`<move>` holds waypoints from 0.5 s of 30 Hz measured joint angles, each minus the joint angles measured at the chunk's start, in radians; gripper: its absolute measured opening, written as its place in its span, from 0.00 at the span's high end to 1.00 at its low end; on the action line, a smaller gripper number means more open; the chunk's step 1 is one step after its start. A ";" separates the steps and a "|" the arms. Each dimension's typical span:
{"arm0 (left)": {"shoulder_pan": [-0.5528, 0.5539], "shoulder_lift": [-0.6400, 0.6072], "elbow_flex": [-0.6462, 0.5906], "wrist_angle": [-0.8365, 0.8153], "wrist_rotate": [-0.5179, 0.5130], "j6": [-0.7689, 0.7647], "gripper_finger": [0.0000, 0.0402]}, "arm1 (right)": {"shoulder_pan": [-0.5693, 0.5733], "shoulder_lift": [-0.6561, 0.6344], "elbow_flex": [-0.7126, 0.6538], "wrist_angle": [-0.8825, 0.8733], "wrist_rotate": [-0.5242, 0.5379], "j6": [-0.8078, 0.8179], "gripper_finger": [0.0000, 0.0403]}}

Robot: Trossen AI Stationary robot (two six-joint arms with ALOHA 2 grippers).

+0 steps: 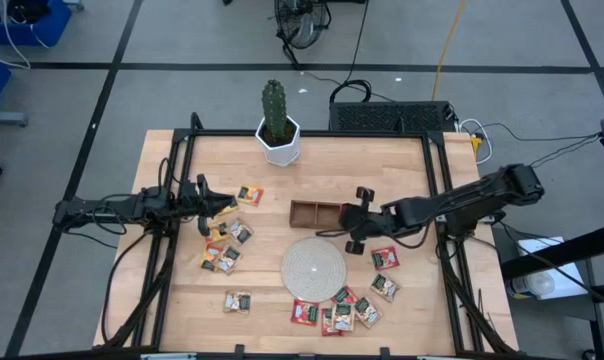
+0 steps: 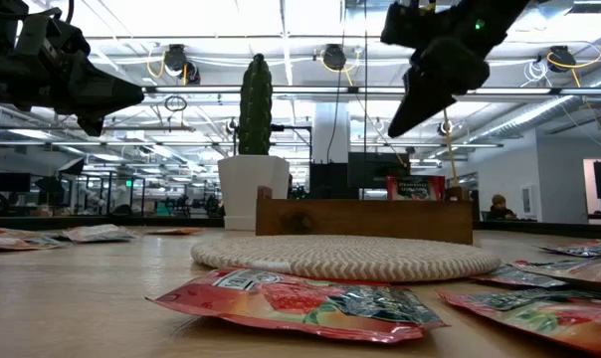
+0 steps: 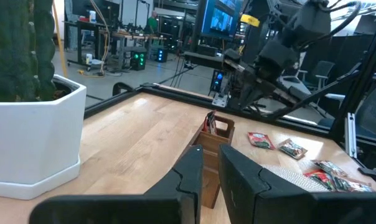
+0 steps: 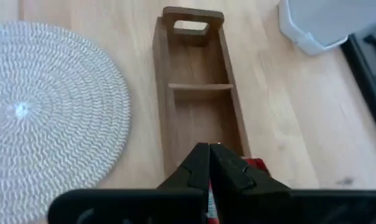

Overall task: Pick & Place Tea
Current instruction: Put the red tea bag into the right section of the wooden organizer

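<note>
While the right gripper hung above the end of the tray nearest it, its fingers were pressed together with nothing between them, and a red sachet stood in the tray compartment just below their tips. The left gripper hovered over the counter near the left group of tea, its fingers nearly closed with only a thin gap, holding nothing. Tea sachets lay in three loose groups: about six by the left gripper, one alone nearer the front edge, roughly four below the disc, and two more to the right, so about thirteen on the counter besides the one in the tray; overlaps made the count uncertain. There was one tray with three compartments, one round woven disc just in front of it, and one cactus in a white pot at the back edge. The counter was pale wood in a black frame. Beyond it lay a large workshop with ceiling lights, screens, desks, and a person far off.
</note>
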 joint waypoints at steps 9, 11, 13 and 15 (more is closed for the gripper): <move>0.000 0.000 0.000 0.000 0.000 0.000 0.87 | 0.042 -0.002 0.000 -0.170 0.006 -0.029 0.73; 0.000 0.000 0.000 0.000 0.000 0.000 0.87 | 0.059 -0.001 0.000 -0.244 -0.074 0.041 0.63; 0.000 0.000 0.000 0.000 0.000 0.000 0.87 | 0.079 -0.001 0.000 -0.330 -0.151 0.140 0.54; 0.000 0.000 0.000 0.000 0.000 0.000 0.87 | 0.098 0.013 -0.005 -0.396 -0.219 0.231 0.46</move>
